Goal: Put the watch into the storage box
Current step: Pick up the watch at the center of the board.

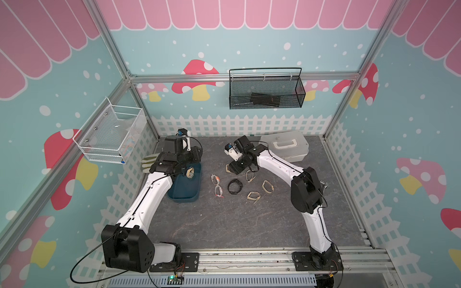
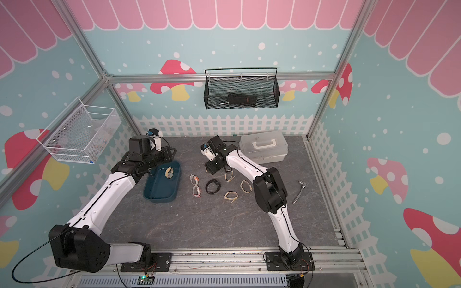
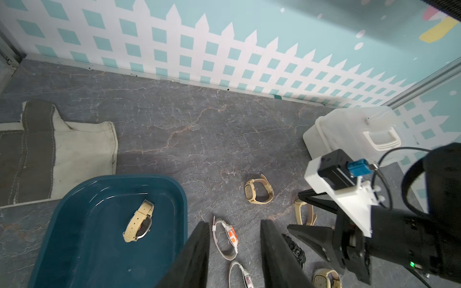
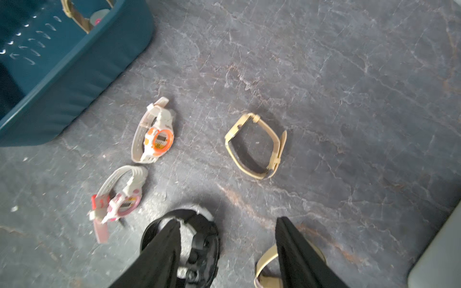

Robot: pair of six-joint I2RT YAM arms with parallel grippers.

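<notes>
1. One beige watch (image 1: 190, 172) lies inside the storage box (image 1: 184, 192), at its far end; the box stands on the left side of the table (image 1: 224, 224), long side running near to far
2. The left gripper (image 3: 234, 222) hangs by the far end of the box; its fingers (image 3: 197, 249) are spread, with nothing between them
3. Just right of the box lie an orange-faced white watch (image 1: 215, 179) and, nearer, a pink-faced white watch (image 1: 219, 190); a black watch (image 1: 234, 186) lies right of those two
4. The right gripper (image 4: 227, 219) is low over the middle of the table, its fingers (image 4: 159, 249) spread and pinching nothing; in the right wrist view one finger covers part of the black watch and the other covers part of a loose beige watch (image 1: 250, 175), and I cannot tell whether either touches
5. A farthest beige watch (image 1: 228, 168) lies partly hidden under the right wrist; three more beige watches lie nearer, on the right
6. A white case (image 1: 284, 145) with a handle stands at the far right, a glove (image 3: 62, 149) lies left of the box, and a metal tool (image 2: 298, 192) lies near the right wall
</notes>
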